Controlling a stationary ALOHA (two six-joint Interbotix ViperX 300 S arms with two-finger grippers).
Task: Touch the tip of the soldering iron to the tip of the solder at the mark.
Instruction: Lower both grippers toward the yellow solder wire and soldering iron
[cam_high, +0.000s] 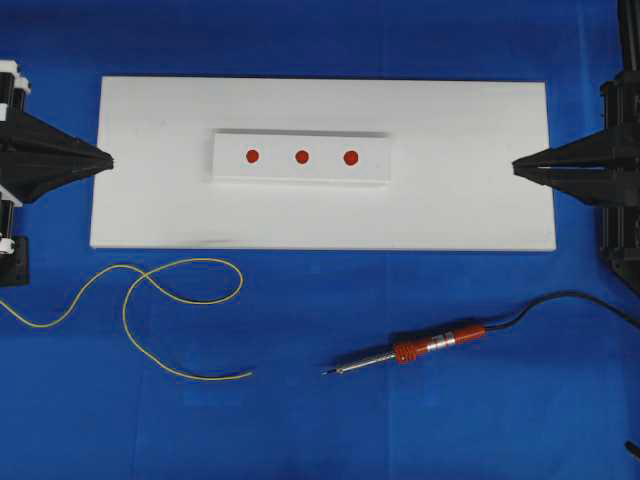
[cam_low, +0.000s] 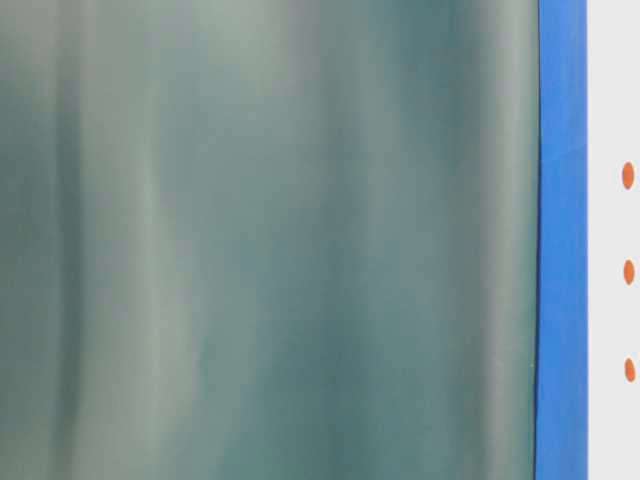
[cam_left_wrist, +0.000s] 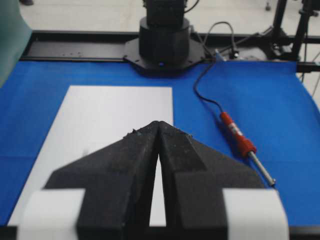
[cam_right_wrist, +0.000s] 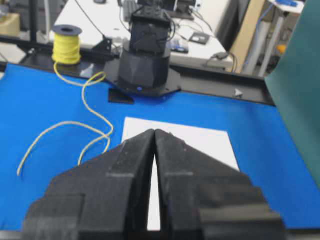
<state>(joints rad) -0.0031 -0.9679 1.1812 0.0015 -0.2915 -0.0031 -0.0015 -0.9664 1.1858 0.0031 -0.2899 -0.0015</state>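
Note:
The soldering iron (cam_high: 425, 350) lies on the blue mat at the front right, its dark tip pointing left and its black cord trailing off to the right; the left wrist view shows the soldering iron (cam_left_wrist: 240, 142) too. The solder (cam_high: 139, 278), a thin yellow wire, curls in loops on the mat at the front left, and the same solder (cam_right_wrist: 85, 125) shows in the right wrist view. Three red marks (cam_high: 301, 156) sit on a raised white strip. My left gripper (cam_high: 107, 159) is shut and empty at the board's left edge. My right gripper (cam_high: 516, 167) is shut and empty at its right edge.
A large white board (cam_high: 460, 215) lies across the mat's middle under the strip. A yellow solder spool (cam_right_wrist: 67, 44) stands beside the left arm's base. The table-level view is mostly filled by a blurred green sheet (cam_low: 270, 240).

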